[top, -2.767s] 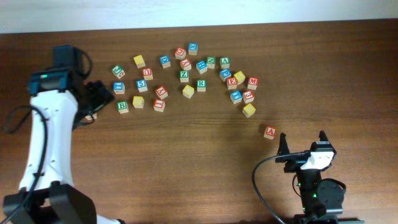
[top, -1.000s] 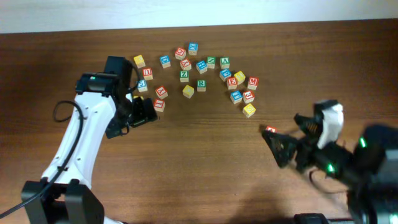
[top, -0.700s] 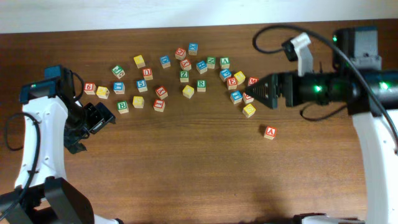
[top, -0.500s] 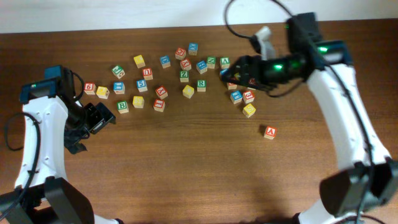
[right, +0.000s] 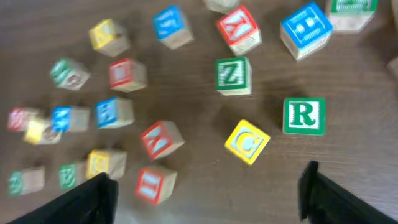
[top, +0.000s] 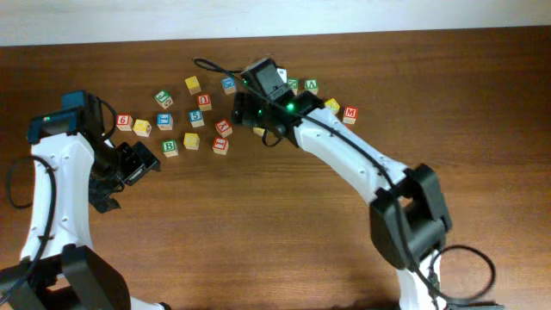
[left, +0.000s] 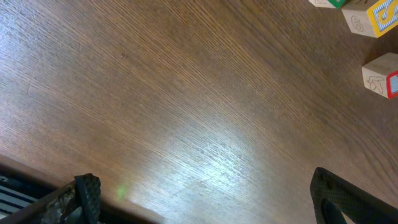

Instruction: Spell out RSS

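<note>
The green R block (right: 304,116) sits among scattered letter blocks, beside a yellow C block (right: 247,141) and a green Z block (right: 233,75). In the overhead view my right arm hides it. My right gripper (right: 208,199) is open and empty, hovering over the middle of the block cluster (top: 256,119). My left gripper (top: 138,165) is open and empty over bare wood left of the blocks, and in its wrist view (left: 211,202) only the table lies between the fingers. I cannot read an S on any block.
Loose blocks lie left of my right gripper: a red one (top: 220,145), a yellow one (top: 191,140), a green one (top: 170,147) and a blue one (top: 164,120). More lie at the right, such as a red one (top: 350,113). My right arm (top: 344,155) crosses the table diagonally.
My right arm has swung from the right side leftward across the blocks and now hangs over the cluster's middle. My left arm has stayed in place over the last half second.
</note>
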You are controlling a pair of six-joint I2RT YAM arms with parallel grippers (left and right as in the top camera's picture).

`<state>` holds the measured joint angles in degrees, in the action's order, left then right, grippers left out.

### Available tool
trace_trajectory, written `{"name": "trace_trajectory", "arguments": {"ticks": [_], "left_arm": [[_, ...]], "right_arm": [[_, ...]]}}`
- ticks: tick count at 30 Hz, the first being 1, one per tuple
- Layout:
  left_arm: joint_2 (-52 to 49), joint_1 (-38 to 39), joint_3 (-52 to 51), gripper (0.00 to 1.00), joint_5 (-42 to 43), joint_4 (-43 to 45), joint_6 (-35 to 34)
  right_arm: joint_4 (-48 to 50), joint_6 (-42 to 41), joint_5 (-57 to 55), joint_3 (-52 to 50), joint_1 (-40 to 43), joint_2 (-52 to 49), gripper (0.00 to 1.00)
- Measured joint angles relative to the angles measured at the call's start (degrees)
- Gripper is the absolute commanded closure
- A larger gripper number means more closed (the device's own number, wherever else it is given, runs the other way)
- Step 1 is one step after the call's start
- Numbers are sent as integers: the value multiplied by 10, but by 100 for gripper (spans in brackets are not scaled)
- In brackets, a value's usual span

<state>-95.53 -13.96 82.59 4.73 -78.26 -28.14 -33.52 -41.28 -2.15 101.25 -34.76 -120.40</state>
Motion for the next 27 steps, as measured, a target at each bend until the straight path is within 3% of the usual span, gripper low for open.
{"name": "trace_trajectory", "arguments": {"ticks": [6, 10, 16, 22, 27], "left_arm": [[0, 0, 0, 1, 0, 0, 0], [0, 0, 0, 1, 0, 0, 0], [0, 0, 0, 1, 0, 0, 0], [0, 0, 0, 1, 0, 0, 0], [0, 0, 0, 1, 0, 0, 0]], "right_arm": [[23, -67, -6, 0, -2, -73, 29], [36, -82, -9, 0, -8, -112, 43], [62, -89, -59, 0, -9, -127, 48], [87, -90, -92, 0, -9, -134, 60], [38, -56, -96, 2, -9, -131, 51]]}}
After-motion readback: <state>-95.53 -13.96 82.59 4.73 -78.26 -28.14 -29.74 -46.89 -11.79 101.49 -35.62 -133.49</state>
